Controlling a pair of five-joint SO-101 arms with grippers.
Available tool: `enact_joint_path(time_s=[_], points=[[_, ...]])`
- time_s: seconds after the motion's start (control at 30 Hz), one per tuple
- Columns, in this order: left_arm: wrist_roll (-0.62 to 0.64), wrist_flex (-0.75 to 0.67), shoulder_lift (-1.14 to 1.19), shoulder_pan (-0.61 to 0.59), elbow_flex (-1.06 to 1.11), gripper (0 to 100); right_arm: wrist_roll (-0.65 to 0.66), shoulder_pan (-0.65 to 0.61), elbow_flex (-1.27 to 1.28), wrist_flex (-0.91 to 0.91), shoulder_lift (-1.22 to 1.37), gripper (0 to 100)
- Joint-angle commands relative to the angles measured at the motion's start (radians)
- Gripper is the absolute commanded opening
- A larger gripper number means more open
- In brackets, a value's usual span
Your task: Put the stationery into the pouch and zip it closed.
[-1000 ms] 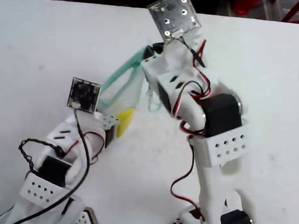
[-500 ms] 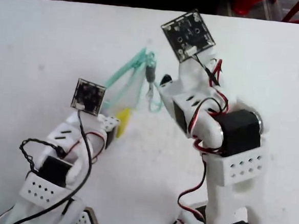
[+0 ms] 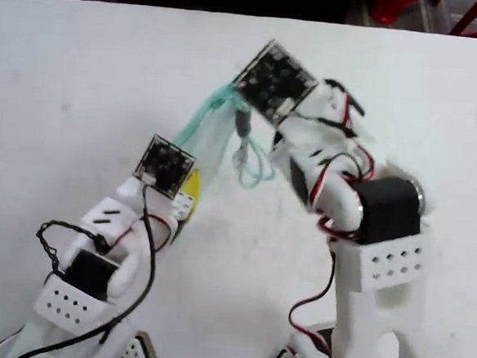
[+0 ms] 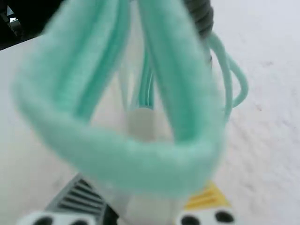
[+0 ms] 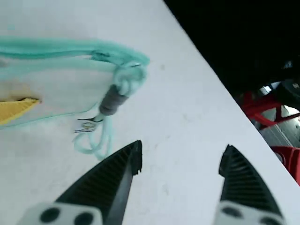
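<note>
One clear, mint-trimmed zip pouch (image 3: 213, 138) lies on the white tabletop (image 3: 82, 78), toward its far edge. The left gripper (image 3: 184, 201) clamps its near end. The right gripper (image 5: 183, 149), jaws spread, holds nothing.

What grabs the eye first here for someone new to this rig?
The mint-trimmed clear pouch sits mid-table between the two arms, with a yellow gripper finger showing through at the end nearest the left arm. Next is the right gripper, open above the table, close to the pouch's grey zip toggle and its mint cord loop.
</note>
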Motion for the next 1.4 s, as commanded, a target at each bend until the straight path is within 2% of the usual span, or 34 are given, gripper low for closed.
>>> enact_joint_path(time_s=[0.0,0.1,0.23,0.4,0.53,0.63,0.77,0.9,0.97,1.13,1.37], points=[[-0.104,0.002,-0.028,-0.012,-0.043,2,0.012,0.113,0.072,-0.143,0.005,21.6],[-0.186,0.029,-0.142,-0.028,-0.069,2,0.012,0.185,0.169,-0.219,0.005,18.9],[-0.279,0.199,-0.294,-0.010,-0.164,2,0.012,0.237,0.218,-0.211,-0.067,18.3],[-0.480,0.331,-0.337,0.074,-0.216,2,-0.032,0.231,0.331,-0.214,-0.237,18.3],[-0.582,0.414,-0.340,0.091,-0.247,2,0.025,0.193,0.471,-0.223,-0.394,18.4],[-0.609,0.451,-0.340,0.093,-0.278,2,0.064,0.163,0.591,-0.226,-0.542,21.5],[-0.611,0.457,-0.338,0.096,-0.310,2,0.068,0.076,0.749,-0.222,-0.774,34.3],[-0.609,0.463,-0.337,0.097,-0.315,2,0.072,0.036,0.853,-0.222,-0.963,33.4],[-0.588,0.479,-0.337,0.104,-0.313,2,0.072,0.036,0.885,-0.225,-0.974,33.4],[-0.551,0.540,-0.340,0.214,-0.319,2,0.061,0.031,0.902,-0.251,-0.892,33.4],[-0.551,0.539,-0.340,0.228,-0.318,2,-0.044,-0.125,0.792,-0.202,-0.874,33.4]])
